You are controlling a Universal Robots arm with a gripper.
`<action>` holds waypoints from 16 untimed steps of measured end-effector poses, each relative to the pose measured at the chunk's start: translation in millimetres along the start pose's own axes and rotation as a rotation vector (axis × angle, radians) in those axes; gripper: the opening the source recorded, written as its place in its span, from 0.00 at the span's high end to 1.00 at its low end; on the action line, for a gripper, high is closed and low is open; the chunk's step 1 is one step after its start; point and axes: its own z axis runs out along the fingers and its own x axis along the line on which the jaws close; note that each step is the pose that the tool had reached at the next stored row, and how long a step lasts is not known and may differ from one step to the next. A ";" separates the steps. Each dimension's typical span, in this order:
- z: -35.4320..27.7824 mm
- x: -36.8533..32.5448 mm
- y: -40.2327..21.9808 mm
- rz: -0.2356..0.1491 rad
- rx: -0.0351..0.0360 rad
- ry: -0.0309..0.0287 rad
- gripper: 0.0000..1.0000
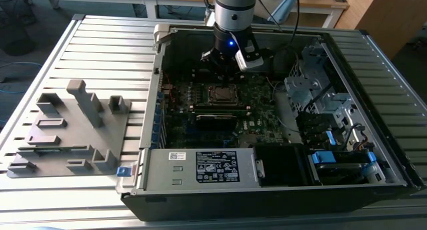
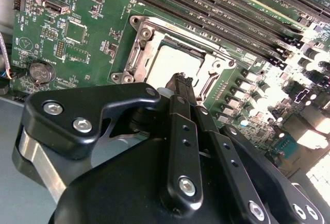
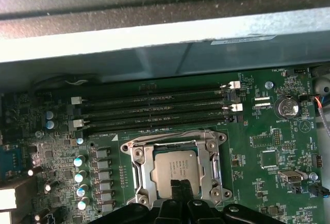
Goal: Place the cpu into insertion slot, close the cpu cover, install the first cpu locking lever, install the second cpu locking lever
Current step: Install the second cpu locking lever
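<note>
Looks like we've got the cpu (image 3: pixel 176 168) already sitting in the insertion slot (image 3: pixel 135 158) on the motherboard (image 3: pixel 268 131), and the cpu cover (image 2: pixel 150 55) seems folded down around it, so our guess is we're on the locking lever part now. The gripper (image 2: pixel 181 80) hovers just above the middle of the socket inside the computer case (image 1: pixel 200 165), fingers (image 2: pixel 180 112) pinched together with nothing between them. The next move needs a careful push with the closed tips, we reckon, because the memory slots (image 3: pixel 154 113) sit just beside the socket.
</note>
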 end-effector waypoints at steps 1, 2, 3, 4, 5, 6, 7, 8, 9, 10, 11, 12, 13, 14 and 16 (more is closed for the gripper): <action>0.0 0.0 0.0 0.000 0.0001 0.0000 0.89; -0.1 0.0 0.0 0.000 -0.0001 -0.0001 0.89; -0.4 0.0 0.1 0.000 -0.0001 -0.0001 0.89; -0.4 0.0 0.1 0.000 -0.0003 -0.0002 0.89; -0.4 0.0 0.0 0.000 -0.0002 -0.0002 0.89; -1.0 0.0 0.0 0.000 0.0000 -0.0001 0.89; -1.5 -0.1 0.0 0.000 0.0000 -0.0001 0.89; -1.5 -0.1 0.0 0.000 0.0000 -0.0001 0.89; -1.5 -0.1 0.0 0.000 0.0000 -0.0001 0.89; -1.5 -0.1 0.0 0.000 0.0000 -0.0001 0.89; -1.5 -0.1 0.0 0.000 0.0000 -0.0001 0.89; -1.8 -0.1 0.0 0.000 0.0001 0.0000 0.89; -2.0 -0.1 0.0 0.000 0.0000 -0.0001 0.89; -2.0 -0.1 0.0 0.000 0.0000 -0.0001 0.89; -2.1 0.0 -0.4 0.000 0.0003 0.0001 0.89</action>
